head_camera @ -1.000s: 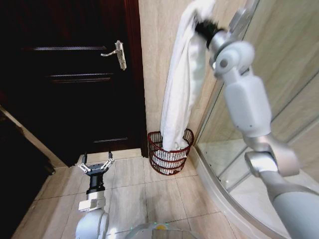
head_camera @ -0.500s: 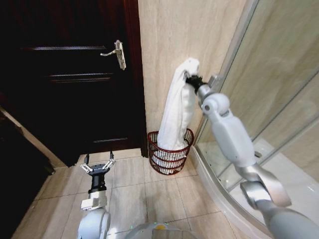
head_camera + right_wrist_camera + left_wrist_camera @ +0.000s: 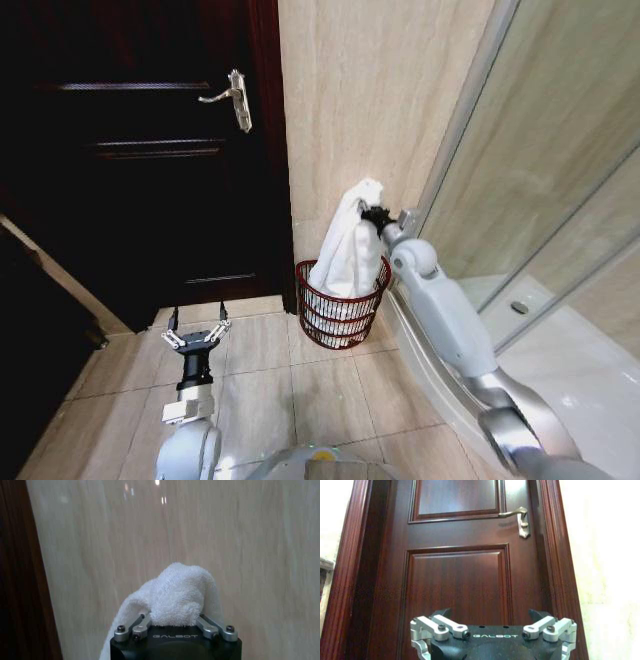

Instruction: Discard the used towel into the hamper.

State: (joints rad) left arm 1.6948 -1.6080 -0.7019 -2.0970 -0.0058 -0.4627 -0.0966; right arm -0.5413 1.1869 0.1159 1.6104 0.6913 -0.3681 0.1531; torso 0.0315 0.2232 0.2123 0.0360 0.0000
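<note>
Nearest, the left gripper (image 3: pixel 196 336) hangs low over the tiled floor (image 3: pixel 320 390) facing the dark door (image 3: pixel 150 180), its jaws spread open and holding nothing. Farther off against the wall, the right gripper (image 3: pixel 372 215) has its jaws clamped on the top of the white towel (image 3: pixel 348 250), which drapes down into the hamper (image 3: pixel 340 315) standing on the floor by the shower glass (image 3: pixel 540 170).

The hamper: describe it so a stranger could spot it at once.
Right of the dark wooden door, against the beige tiled wall, the hamper stands on the floor beside the glass shower screen. It is a reddish-brown open-barred basket, with a white towel hanging into it from the right gripper.
</note>
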